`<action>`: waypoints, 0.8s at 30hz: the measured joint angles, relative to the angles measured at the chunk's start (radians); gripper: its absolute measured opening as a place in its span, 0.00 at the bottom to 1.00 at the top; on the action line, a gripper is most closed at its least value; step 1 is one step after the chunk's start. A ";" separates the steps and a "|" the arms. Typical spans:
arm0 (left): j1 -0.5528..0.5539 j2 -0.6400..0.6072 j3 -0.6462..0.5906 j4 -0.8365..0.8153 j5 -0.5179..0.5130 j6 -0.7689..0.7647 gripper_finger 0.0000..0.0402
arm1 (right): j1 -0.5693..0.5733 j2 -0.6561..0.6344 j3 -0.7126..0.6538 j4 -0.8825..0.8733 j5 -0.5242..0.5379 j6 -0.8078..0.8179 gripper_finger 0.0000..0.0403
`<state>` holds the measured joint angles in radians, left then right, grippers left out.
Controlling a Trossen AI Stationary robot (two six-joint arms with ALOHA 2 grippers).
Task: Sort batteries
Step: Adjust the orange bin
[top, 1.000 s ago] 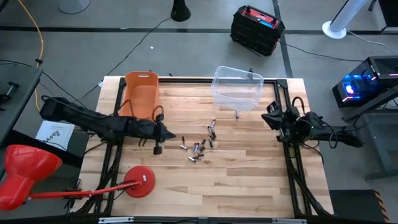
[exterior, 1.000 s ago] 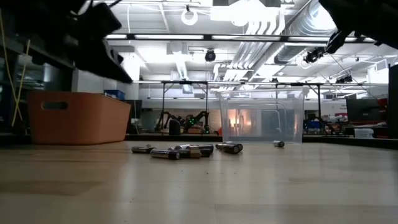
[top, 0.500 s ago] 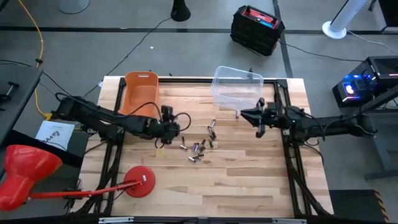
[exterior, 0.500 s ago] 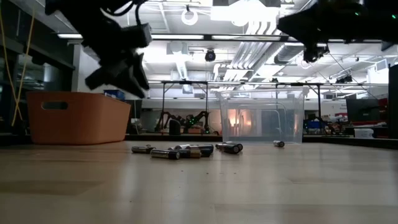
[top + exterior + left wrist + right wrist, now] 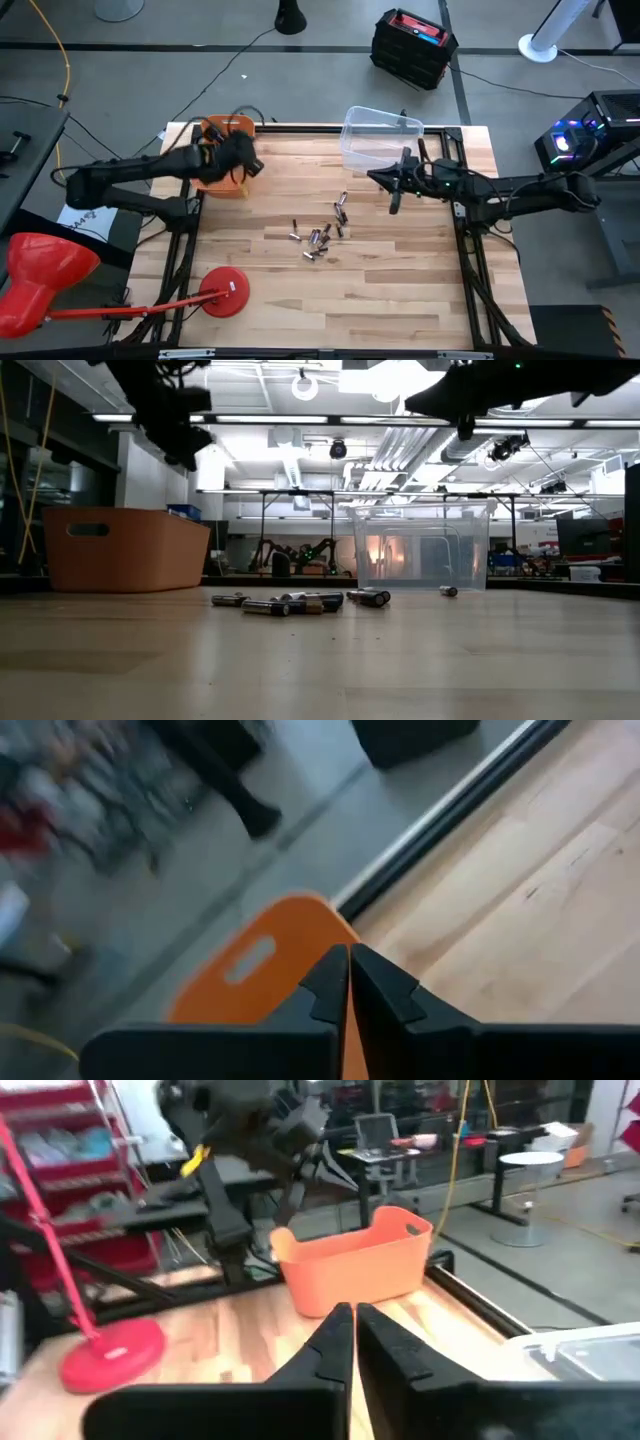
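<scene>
The batteries [image 5: 320, 236] lie in a loose cluster on the wooden table's middle, seen on their sides in the low view [image 5: 300, 602]. One more battery [image 5: 448, 591] lies apart by the clear bin. My left gripper [image 5: 250, 165] is shut and hovers high over the orange bin [image 5: 222, 135] at the far left; its closed fingers [image 5: 349, 982] show nothing between them. My right gripper [image 5: 392, 204] is shut too [image 5: 353, 1335]. It hangs in the air right of the cluster, in front of the clear bin [image 5: 380, 140].
A red round-based stand [image 5: 225, 295] sits on the table's near left. The orange bin [image 5: 355, 1265] and clear bin [image 5: 422, 550] stand along the far edge. Bare wood lies near and right of the batteries. A black frame edges the table.
My left gripper has swung from beside the battery cluster up and toward the far left, ending above the orange bin. My right gripper has reached from the table's right edge toward the middle, staying high. The batteries have not moved.
</scene>
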<state>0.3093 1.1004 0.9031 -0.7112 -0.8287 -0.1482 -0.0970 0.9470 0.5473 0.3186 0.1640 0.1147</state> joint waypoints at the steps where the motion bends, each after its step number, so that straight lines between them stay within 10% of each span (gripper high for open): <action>1: 0.052 0.002 0.000 0.000 0.059 -0.010 0.01 | -0.007 0.018 0.015 -0.009 0.005 0.000 0.02; 13: 0.500 0.235 0.000 0.060 0.503 0.020 0.00 | -0.148 0.159 0.069 -0.030 -0.127 -0.010 0.00; 24: 0.518 0.393 0.000 0.153 0.792 0.041 0.00 | -0.149 0.164 0.069 -0.024 -0.176 0.008 0.00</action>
<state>0.8276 1.4932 0.9028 -0.5584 -0.0365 -0.1073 -0.2459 1.1114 0.6167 0.2946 -0.0120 0.1226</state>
